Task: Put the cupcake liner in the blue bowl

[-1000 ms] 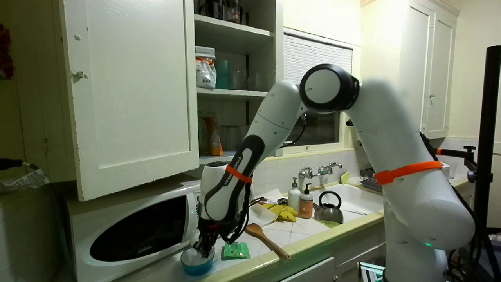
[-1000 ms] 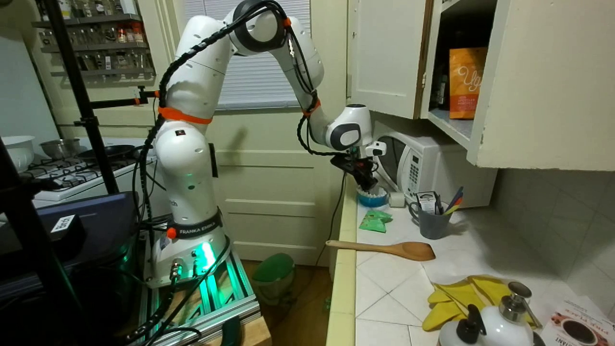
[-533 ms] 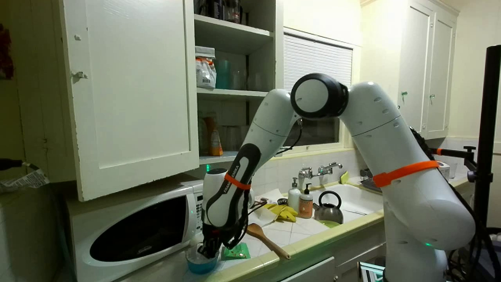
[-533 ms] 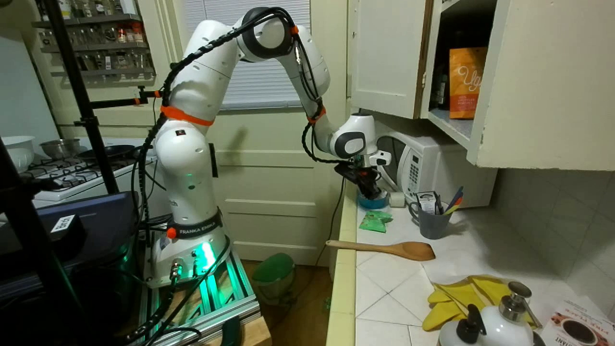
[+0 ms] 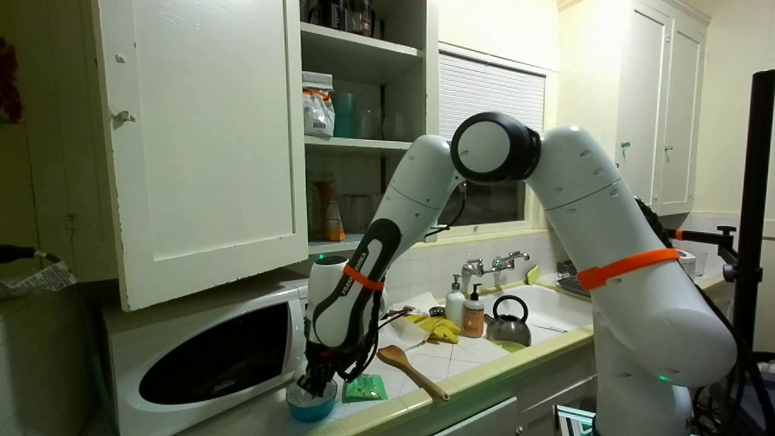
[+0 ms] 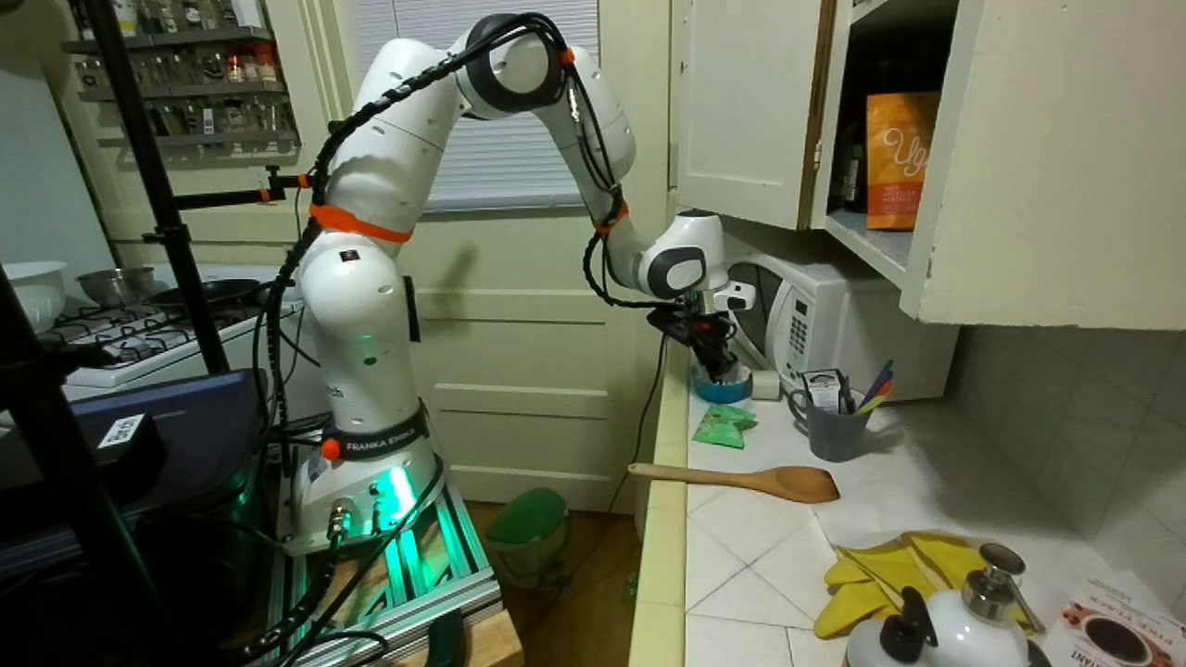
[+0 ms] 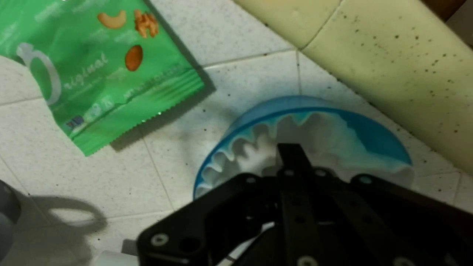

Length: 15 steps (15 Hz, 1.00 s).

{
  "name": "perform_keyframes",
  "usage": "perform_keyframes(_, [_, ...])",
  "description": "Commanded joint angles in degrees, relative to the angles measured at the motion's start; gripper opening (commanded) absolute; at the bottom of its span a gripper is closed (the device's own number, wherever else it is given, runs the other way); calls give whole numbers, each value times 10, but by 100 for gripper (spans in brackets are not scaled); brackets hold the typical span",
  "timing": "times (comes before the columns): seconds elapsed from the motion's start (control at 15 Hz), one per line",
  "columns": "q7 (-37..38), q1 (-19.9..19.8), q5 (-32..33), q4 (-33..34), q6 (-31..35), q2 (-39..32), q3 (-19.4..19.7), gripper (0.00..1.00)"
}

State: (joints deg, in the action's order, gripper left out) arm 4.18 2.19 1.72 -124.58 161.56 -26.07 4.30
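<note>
Counter point(image 6: 741, 593): white tile, yellow-edged, beneath the gripper point(image 7: 290, 147)
Blue bowl point(image 5: 312, 413): right under it
Green packet point(image 7: 111, 70): nearby
Microwave point(image 6: 820, 306): just behind
Mug point(image 6: 834, 434): nearby
Wooden spoon point(image 6: 797, 483): farther off
Gloves point(image 6: 871, 588): well apart

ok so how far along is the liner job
Looks done: in the wrist view, the cupcake liner lies in the blue bowl, its near part hidden. In hand: the end effector is at the liner; whether it grips the paper can't be told. Left: probably just letting go, if it is held, and lifting away.
</note>
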Motion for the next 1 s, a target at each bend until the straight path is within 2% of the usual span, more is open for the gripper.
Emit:
perform_keyframes(0.0, [7, 14, 15, -42, 20, 45, 1, 0])
perform_keyframes(0.2, [24, 40, 50, -80, 70, 81, 25, 0])
perform_keyframes(0.4, [10, 38, 55, -133, 102, 137, 18, 0])
perform_keyframes(0.53, [11, 35, 52, -191, 130, 191, 12, 0])
perform_keyframes(0.8, [129, 105, 146, -292, 253, 287, 143, 0])
perform_keyframes(0.87, [138, 104, 151, -304, 270, 299, 168, 0])
perform_keyframes(0.93, [133, 86, 140, -311, 277, 305, 175, 0])
